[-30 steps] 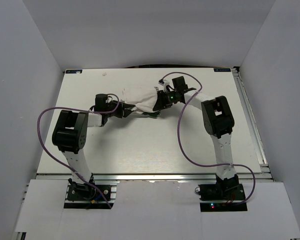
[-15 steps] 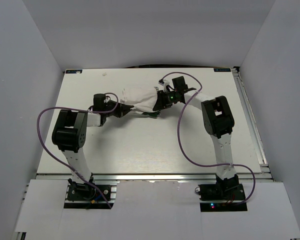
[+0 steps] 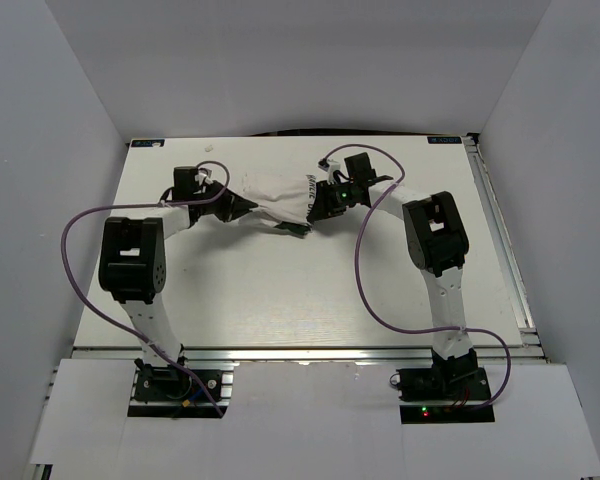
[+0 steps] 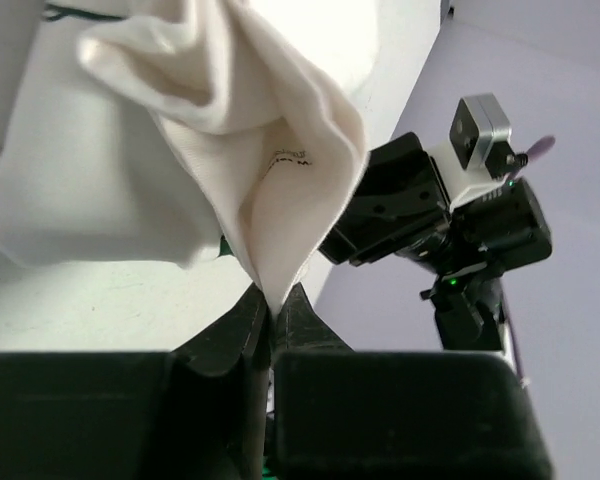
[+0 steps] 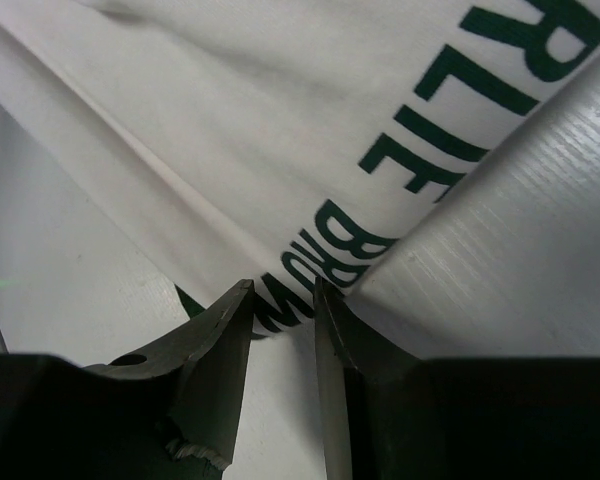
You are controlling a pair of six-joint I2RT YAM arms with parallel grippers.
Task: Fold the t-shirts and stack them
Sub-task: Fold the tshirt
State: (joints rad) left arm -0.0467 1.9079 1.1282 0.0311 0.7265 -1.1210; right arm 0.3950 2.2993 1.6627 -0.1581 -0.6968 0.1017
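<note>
A white t-shirt point(image 3: 273, 196) with dark green lettering lies bunched at the far middle of the table, between both grippers. My left gripper point(image 3: 238, 206) is at its left end. In the left wrist view that gripper point(image 4: 273, 300) is shut on a pointed fold of the white t-shirt point(image 4: 230, 130). My right gripper point(image 3: 315, 207) is at the shirt's right end. In the right wrist view the right gripper point(image 5: 283, 295) is part open at the lettered edge of the t-shirt point(image 5: 280, 130), its tips apart. A dark green part point(image 3: 296, 228) peeks out under the bundle.
The white table point(image 3: 280, 290) is boxed in by pale walls on the left, back and right. A metal rail point(image 3: 502, 240) runs along its right edge. Purple cables loop off both arms. The right arm's wrist point(image 4: 450, 220) shows close by in the left wrist view.
The left gripper has shut on a fold of the t-shirt and moved back and to the left, drawing the cloth with it. The right arm has stayed still.
</note>
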